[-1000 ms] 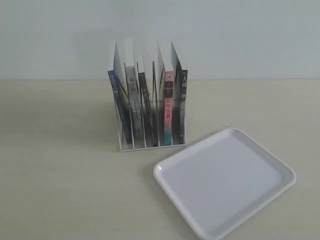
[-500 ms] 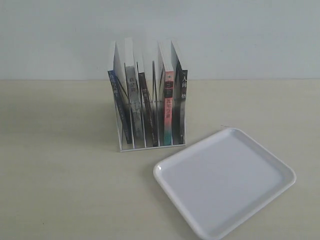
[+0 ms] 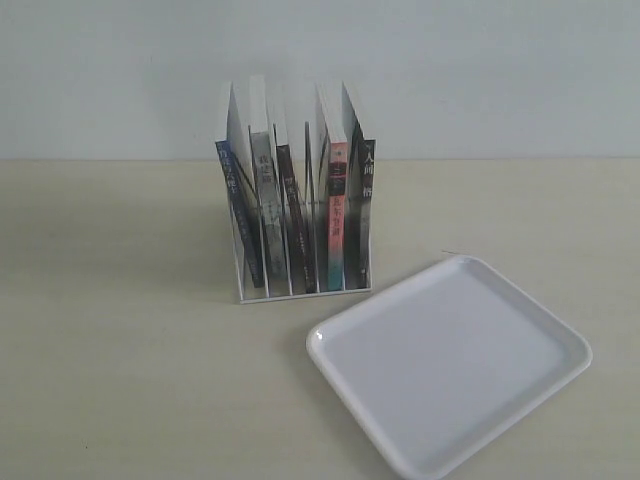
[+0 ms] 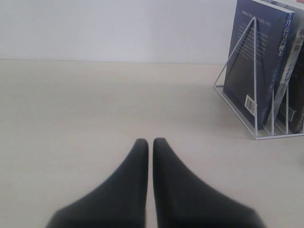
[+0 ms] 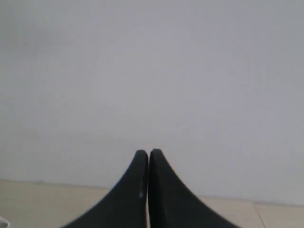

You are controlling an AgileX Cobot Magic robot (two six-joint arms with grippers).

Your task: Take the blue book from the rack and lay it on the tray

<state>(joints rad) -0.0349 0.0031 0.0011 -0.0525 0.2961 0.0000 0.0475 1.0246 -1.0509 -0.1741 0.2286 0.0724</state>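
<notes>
The white wire rack [image 3: 300, 290] stands upright at the middle of the table with several books in its slots. The blue book [image 3: 238, 205] leans in the leftmost slot, dark blue spine toward the camera. The left wrist view shows its blue back cover [image 4: 254, 61] with a barcode, behind the rack [image 4: 255, 85] wires. The white glossy tray [image 3: 450, 362] lies in front and to the right of the rack. My left gripper [image 4: 150, 142] is shut and holds nothing, low over the table, apart from the rack. My right gripper [image 5: 148, 153] is shut and faces the wall. Neither arm shows in the exterior view.
Other books fill the rack: a grey-spined one [image 3: 266, 200], a dark one [image 3: 291, 215], a pink-and-teal-spined one [image 3: 337, 215] and a black one with white characters [image 3: 362, 200]. A pale wall rises behind the beige table [image 3: 120, 330].
</notes>
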